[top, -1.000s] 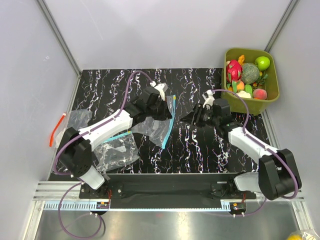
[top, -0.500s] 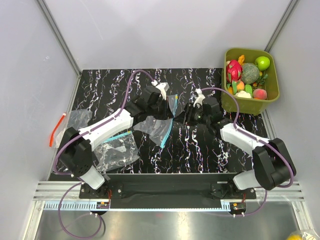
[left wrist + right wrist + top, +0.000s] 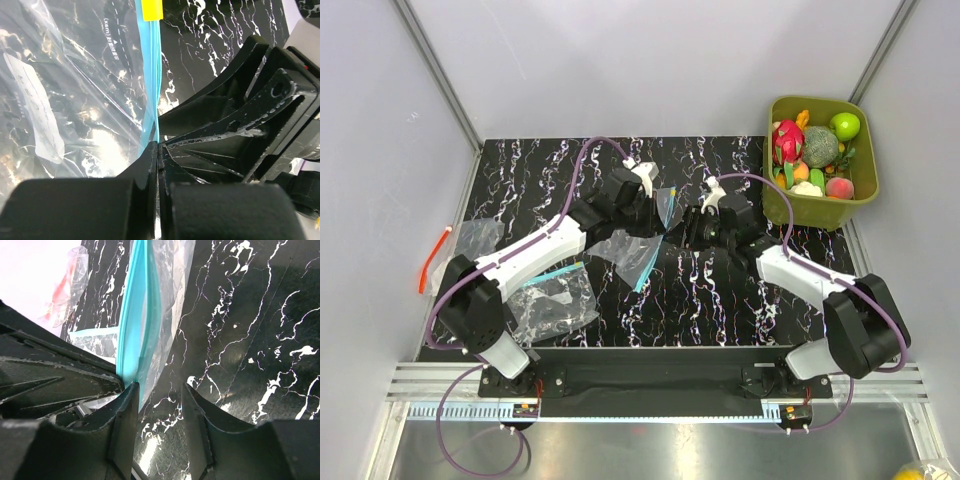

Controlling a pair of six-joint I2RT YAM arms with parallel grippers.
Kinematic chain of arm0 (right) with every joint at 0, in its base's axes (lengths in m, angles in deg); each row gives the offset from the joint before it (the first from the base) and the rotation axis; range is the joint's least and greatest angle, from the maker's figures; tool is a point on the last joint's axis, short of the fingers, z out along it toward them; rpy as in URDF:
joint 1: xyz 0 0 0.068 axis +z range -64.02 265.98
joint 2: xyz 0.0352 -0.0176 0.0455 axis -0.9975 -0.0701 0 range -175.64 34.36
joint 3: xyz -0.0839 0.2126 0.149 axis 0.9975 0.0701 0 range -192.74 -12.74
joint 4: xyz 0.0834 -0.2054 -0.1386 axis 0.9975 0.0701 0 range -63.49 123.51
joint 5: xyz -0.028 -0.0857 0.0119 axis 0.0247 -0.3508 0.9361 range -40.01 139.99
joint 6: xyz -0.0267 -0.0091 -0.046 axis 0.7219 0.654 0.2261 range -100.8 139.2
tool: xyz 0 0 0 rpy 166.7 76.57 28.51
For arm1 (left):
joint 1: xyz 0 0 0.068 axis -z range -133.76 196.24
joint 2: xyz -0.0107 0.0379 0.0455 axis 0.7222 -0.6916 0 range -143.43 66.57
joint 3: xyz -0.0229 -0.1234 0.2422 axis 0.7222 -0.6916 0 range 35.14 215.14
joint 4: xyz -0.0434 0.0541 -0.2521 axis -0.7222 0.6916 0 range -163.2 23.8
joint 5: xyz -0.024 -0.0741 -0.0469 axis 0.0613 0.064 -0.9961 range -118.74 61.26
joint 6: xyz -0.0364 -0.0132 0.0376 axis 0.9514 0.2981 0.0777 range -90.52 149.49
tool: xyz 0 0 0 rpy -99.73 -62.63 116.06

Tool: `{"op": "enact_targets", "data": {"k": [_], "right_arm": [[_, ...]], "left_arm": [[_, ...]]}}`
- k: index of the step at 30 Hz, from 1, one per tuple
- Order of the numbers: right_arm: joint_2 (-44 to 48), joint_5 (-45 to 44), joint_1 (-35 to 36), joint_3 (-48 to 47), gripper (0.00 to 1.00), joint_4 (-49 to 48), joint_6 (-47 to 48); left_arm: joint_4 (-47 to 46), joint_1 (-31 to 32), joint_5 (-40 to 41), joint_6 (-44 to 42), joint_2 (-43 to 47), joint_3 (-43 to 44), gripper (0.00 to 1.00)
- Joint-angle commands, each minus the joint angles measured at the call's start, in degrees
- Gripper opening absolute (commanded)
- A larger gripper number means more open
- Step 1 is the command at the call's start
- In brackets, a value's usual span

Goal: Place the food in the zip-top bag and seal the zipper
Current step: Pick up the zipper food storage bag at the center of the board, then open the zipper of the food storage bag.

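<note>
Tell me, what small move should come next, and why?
Probably the right gripper should close on the zipper. Its fingers stand open with the blue-green strip at the edge of their gap, while the left gripper is pinched shut on that strip. Two grips could pull the zip-top bag open for the food.

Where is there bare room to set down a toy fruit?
Bare marble: between the right arm and the near edge, and the far left corner. Crowded: the centre, where the left end effector and right end effector meet the zip-top bag.
</note>
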Motion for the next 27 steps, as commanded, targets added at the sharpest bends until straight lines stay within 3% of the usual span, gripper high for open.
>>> {"op": "enact_targets", "data": {"k": [1,16,27], "right_arm": [[2.0,-1.8,1.0,-2.1,0.46,-0.5,1.4],[7.5,-3.8,2.3,0.8,0.53,0.5,0.8],[4.2,-5.7,2.4,-0.5,0.49,0.2,0.2]], "left_arm": [[-0.5,0.3,0.9,-0.9,0.0,2.6,0.00],[1.8,0.4,4.4,-2.0,-0.6,4.8,0.00],[2.5,0.4,3.6,-1.7,1.5,4.8,0.00]]}}
